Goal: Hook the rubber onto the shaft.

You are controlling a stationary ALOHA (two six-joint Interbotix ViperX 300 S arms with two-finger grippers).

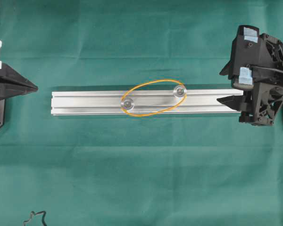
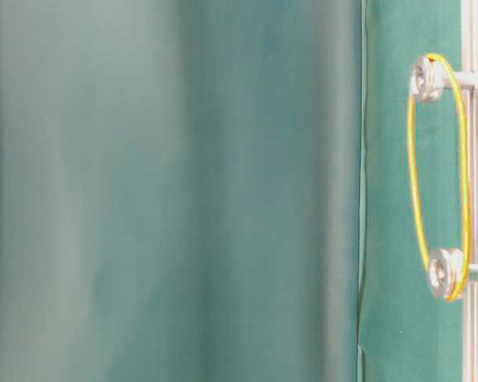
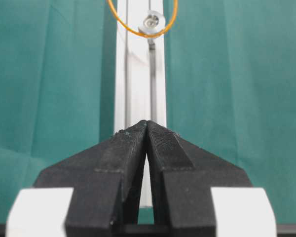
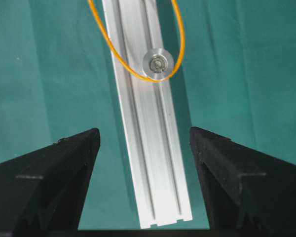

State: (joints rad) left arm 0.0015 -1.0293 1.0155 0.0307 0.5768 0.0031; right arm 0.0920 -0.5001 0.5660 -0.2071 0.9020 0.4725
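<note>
Orange elastic, the rubber [image 1: 153,97] forms an elongated oval loop lying across the silver rail [image 1: 85,103], which rests on the green cloth [image 1: 141,165] with its long axis running left to right in the overhead view. The loop's long axis is tilted against the rail: it runs from the lower left, where it wraps the left shaft [image 1: 127,103], up to the right, where it wraps the right shaft [image 1: 179,91]. Both shafts are round-headed silver pins standing up from the rail, and the band encloses both, bulging slightly past the rail's edges on either side. In the table-level view the band [image 2: 438,175] appears as a narrow slack oval seated behind the heads of the two pins. The left gripper [image 1: 35,87] sits at the left edge of the overhead view, pointing toward the rail's left end and well apart from it; the left wrist view shows its two fingers [image 3: 123,153] pressed together with nothing between them, aimed along the rail. The right gripper [image 1: 228,84] is at the rail's right end, well apart from the band; the right wrist view shows its fingers [image 4: 64,168] spread wide to either side of the rail, holding nothing. A small dark wiry squiggle [image 1: 35,219] lies at the lower left edge of the cloth.
</note>
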